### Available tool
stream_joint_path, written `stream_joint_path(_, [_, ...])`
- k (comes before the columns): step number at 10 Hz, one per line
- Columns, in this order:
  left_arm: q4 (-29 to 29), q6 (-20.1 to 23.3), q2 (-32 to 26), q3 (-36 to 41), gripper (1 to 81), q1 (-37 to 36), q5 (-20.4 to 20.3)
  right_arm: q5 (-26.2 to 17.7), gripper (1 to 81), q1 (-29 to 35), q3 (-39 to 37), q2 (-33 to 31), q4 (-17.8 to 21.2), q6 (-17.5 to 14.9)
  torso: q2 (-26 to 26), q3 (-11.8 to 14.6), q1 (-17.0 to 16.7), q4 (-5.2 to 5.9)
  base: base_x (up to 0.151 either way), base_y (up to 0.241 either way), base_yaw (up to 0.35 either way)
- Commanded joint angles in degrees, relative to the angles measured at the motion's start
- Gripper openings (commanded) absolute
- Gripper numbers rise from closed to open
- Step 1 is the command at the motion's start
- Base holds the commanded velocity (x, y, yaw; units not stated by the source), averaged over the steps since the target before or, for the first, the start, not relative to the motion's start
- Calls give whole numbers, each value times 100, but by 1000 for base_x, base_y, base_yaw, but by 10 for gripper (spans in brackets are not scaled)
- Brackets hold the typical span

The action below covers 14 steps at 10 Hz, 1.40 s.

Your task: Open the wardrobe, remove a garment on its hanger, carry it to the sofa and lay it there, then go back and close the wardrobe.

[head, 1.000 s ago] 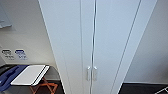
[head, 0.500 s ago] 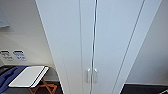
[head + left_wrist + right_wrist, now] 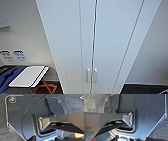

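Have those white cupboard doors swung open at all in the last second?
No. The wardrobe doors sit shut, handles side by side at the seam, as before. The whole view, wall included, shifted slightly, which points to the camera moving.

Straight before me the tall white wardrobe stands shut, both plain doors meeting at the middle seam, so its inside is barred. The two small white vertical handles sit side by side there. Low to my left stands a white-topped folding surface on crossed orange legs.

Dark wrist plate, round corner fittings, thin black cable, grey jointed bar
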Motion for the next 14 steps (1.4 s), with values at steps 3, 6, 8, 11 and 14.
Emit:
stream_joint_path(3, [-21, -35, -914, 1375, 811, -205, 360, -393, 811, 372, 1721, -1127, 48, 4, 0, 0, 0, 0, 0, 0, 0])
stream_joint_path(6, [-38, -53, -1758, 2517, 811, -398, 360, -393, 811, 811, 2714, -1944, 100, 92, 0, 0, 0, 0, 0, 0, 0])
stream_joint_path(8, [-47, -53, -2241, 3203, 811, -557, 360, -437, 811, 1136, 3321, -2322, 100, 153, 0, 0, 2, 0, 0, 0, 0])
stream_joint_path(11, [-38, -62, -2926, 4186, 811, -943, 377, -446, 811, 1514, 4287, -2911, 100, 215, 0, 0, 2, 0, 0, 0, 0])
stream_joint_path(14, [32, -62, -3613, 5225, 811, -1391, 482, -437, 811, 1901, 5053, -3395, 100, 232, 0, -2, 2, 0, 0, 0, 0])
